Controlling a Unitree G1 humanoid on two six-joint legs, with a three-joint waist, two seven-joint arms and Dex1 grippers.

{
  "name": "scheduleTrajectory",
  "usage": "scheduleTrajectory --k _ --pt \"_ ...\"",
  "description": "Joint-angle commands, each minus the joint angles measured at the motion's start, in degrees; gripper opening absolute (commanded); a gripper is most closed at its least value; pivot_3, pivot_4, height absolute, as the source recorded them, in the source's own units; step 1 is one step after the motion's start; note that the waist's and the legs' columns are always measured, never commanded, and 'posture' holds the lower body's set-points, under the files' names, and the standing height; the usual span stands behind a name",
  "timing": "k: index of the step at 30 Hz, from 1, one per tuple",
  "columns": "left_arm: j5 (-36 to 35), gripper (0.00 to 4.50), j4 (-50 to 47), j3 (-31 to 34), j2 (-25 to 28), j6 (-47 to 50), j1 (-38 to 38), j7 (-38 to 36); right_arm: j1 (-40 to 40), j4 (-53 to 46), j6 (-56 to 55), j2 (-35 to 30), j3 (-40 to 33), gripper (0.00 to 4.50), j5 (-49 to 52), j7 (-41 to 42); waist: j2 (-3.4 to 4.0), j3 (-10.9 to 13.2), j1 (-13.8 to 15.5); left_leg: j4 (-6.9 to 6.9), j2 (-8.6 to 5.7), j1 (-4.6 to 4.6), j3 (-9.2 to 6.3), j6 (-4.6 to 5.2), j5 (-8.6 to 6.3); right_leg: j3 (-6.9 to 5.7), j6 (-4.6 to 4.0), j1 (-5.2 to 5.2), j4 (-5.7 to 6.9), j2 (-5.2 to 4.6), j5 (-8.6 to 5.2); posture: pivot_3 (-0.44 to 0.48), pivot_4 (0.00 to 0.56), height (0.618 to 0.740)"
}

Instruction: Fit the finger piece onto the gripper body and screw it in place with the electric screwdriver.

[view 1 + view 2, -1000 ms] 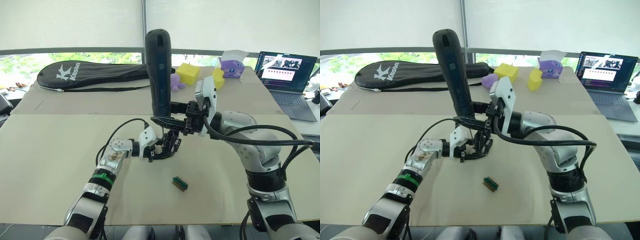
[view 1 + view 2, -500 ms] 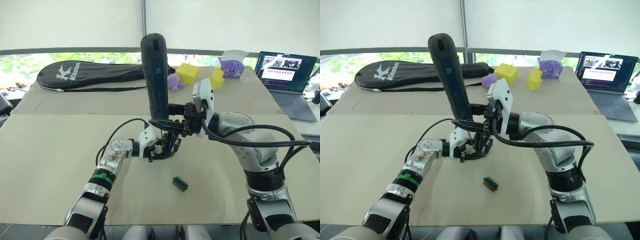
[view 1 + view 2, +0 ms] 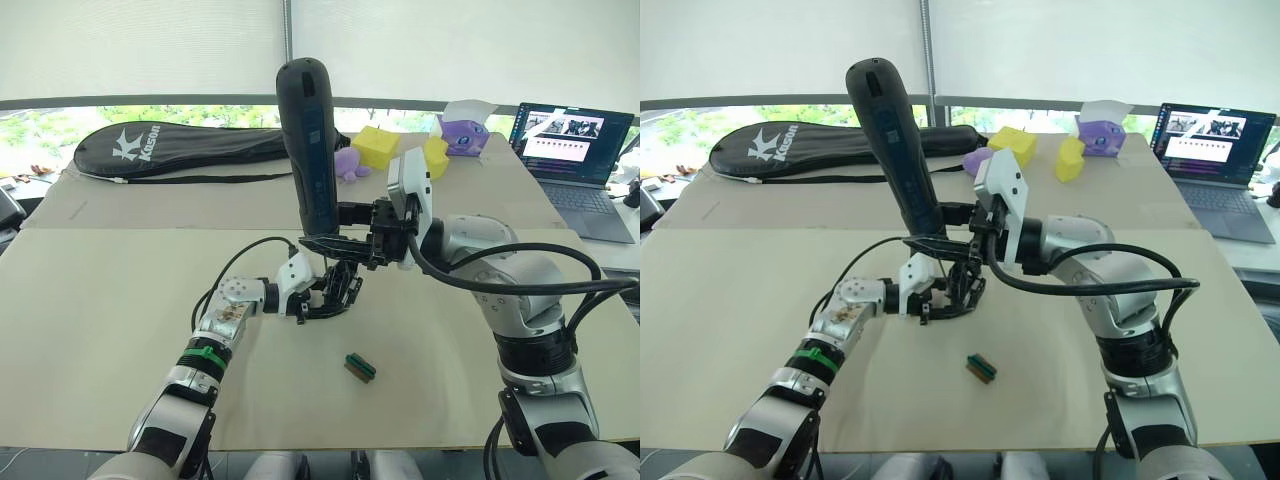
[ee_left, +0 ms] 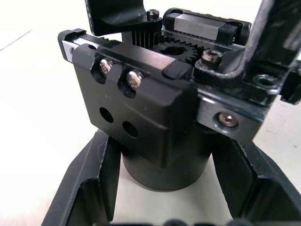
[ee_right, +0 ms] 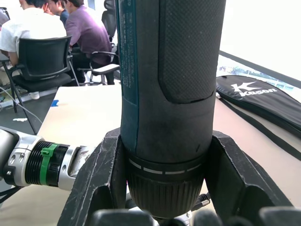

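Mid-table, the left gripper clamps the stubby black cylindrical gripper body. Directly above, the right gripper squeezes the upright, long dark grey electric screwdriver.

Silver-grey arms w/ black cables, white-cased wrists, black 2-finger grippers, green band on left forearm.

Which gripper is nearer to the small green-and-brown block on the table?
Left. The left gripper sits low, holding the gripper body just beyond the green-and-brown block. The right gripper is higher, right above the left one, holding the electric screwdriver.
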Motion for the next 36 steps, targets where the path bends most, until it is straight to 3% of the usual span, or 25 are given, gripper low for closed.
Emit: scheduleTrajectory --k 1,29,30,33,36 --pt "-0.13 2.30 -1.99 -0.14 0.20 -0.40 0.09 -0.35 -1.82 -1.07 -2.33 0.30 -1.02 1.92 -0.01 0.18 0.00 0.00 0.00 0.00 0.00 0.00 0.00 0.00 0.00 0.00 0.00 0.00 0.00 0.00 0.00 0.000 0.150 0.740" --pt "0.08 2.30 -1.27 0.05 0.35 0.61 0.11 0.44 -1.67 -1.74 -1.43 1.58 -1.63 1.92 1.28 -0.19 0.00 0.00 -0.02 0.01 0.00 0.00 0.00 0.00 0.00 -0.01 0.00 0.00 0.00 0.00 0.00 0.000 0.150 0.740" --pt "0.02 3.37 -1.16 0.10 0.32 0.63 -0.06 0.43 -1.70 -1.75 -1.40 1.57 -1.64 1.92 1.32 -0.25 0.00 0.00 -0.02 0.01 0.00 0.00 0.00 0.00 0.00 -0.01 0.00 0.00 0.00 0.00 0.00 0.000 0.150 0.740" --pt "0.13 4.50 -1.01 0.11 0.27 0.55 -0.30 0.54 -1.71 -1.74 -1.37 1.56 -1.62 1.92 1.34 -0.32 0.00 0.00 -0.01 0.01 0.00 0.00 0.01 0.00 0.00 -0.01 0.00 0.00 0.00 0.00 0.00 0.000 0.150 0.740" --pt "0.44 4.50 -0.92 -0.03 0.35 0.28 -0.34 0.68 -1.75 -1.70 -1.34 1.55 -1.64 1.92 1.33 -0.35 0.00 0.00 -0.01 0.01 0.00 0.00 0.00 0.00 0.00 -0.01 0.00 0.00 0.00 0.00 0.00 0.000 0.150 0.740"
